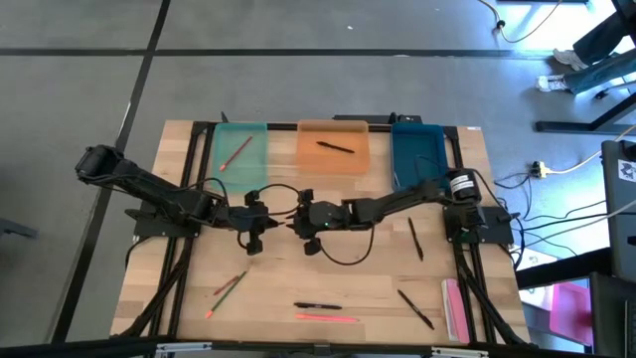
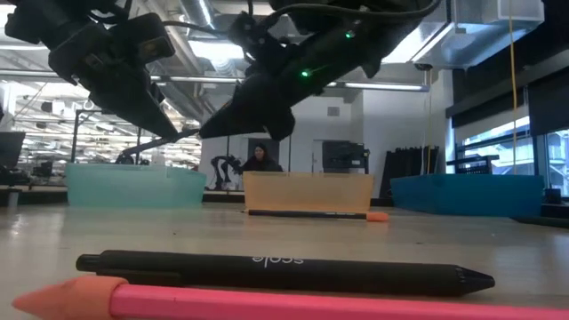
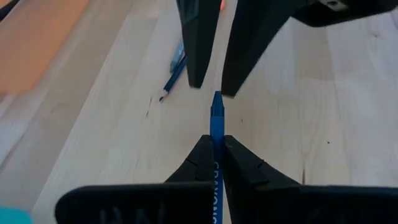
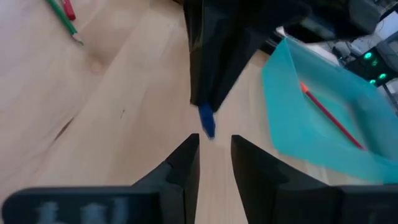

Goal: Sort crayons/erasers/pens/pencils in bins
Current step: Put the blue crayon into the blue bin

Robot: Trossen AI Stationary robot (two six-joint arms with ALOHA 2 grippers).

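Note:
My left gripper is shut on a blue crayon above the middle of the table. My right gripper is open and faces it from the right. Its two fingers stand just ahead of the crayon's tip without touching it. The teal bin holds a red pencil, the orange bin holds a black pen, and the blue bin stands to their right. All three bins sit along the far edge. My left gripper pinches the blue crayon's shaft between its two fingers. The crayon lies along the fingers, which point toward the table's right. Its pointed end sticks out ahead of them. The crayon is lifted clear of the table.
On the near half of the table lie two pencils, a black pen, a pink pencil and two more black pens. A pink flat strip sits near the right edge. A blue pencil lies below the grippers.

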